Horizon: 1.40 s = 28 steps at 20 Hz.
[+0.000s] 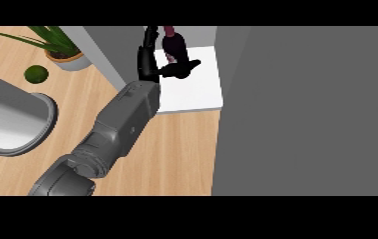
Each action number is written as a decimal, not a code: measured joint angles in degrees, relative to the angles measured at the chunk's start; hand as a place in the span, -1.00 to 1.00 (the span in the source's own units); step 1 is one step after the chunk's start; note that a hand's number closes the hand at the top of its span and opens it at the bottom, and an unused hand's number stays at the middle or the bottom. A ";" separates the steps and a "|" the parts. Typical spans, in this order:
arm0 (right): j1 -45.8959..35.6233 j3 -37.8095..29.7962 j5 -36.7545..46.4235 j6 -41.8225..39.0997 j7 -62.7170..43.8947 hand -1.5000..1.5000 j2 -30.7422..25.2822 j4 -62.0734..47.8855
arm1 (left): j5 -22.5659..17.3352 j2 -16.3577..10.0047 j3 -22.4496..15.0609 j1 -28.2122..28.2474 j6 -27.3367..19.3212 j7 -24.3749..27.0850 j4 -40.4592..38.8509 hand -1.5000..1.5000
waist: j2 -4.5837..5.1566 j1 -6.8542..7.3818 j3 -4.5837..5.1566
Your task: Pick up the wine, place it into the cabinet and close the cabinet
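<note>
The dark red wine bottle (176,44) stands at the back of the cabinet's white shelf (199,90), its top cut off by the view's edge. My left hand (153,65) reaches into the cabinet on a long grey forearm that comes from the lower left. Its fingers (150,43) stretch straight along the bottle's left side. The thumb (184,67) sticks out to the right in front of the bottle's base. Whether they touch the bottle I cannot tell. The right hand does not show.
A large grey cabinet door (295,113) fills the right side, standing open. A grey cabinet wall (111,53) borders the shelf on the left. On the wooden counter are a potted plant (63,53), a green lime (36,74) and a sink (26,118) at the left edge.
</note>
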<state>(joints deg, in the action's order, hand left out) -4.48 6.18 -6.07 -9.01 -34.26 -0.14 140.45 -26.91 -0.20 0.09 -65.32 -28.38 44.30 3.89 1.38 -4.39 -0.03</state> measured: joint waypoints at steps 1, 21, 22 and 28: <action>-0.16 -0.28 0.02 -0.10 0.04 -1.00 -0.18 -0.07 | 0.20 -0.19 -0.09 0.30 0.00 0.30 -0.01 -1.00 | 0.04 -0.03 -0.02; -1.82 -0.93 -0.34 0.07 -1.01 -1.00 -0.44 -0.33 | 1.42 0.27 0.48 2.51 5.97 4.66 1.59 -1.00 | 0.12 -0.05 0.05; -1.55 -1.16 -0.42 -0.17 -0.63 -1.00 -0.44 -0.39 | 1.43 0.25 0.41 2.62 6.45 4.71 1.61 -1.00 | 0.07 -0.10 0.03; -0.82 -0.29 -0.58 -0.26 -1.06 -1.00 -0.31 -0.01 | 1.36 0.27 0.21 2.85 8.74 4.72 1.73 -1.00 | -0.05 -0.10 0.09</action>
<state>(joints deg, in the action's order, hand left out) -5.30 5.89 -6.65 -9.27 -35.32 -0.45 140.44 -25.54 0.07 0.30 -62.46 -19.64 49.02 5.62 1.33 -4.49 0.06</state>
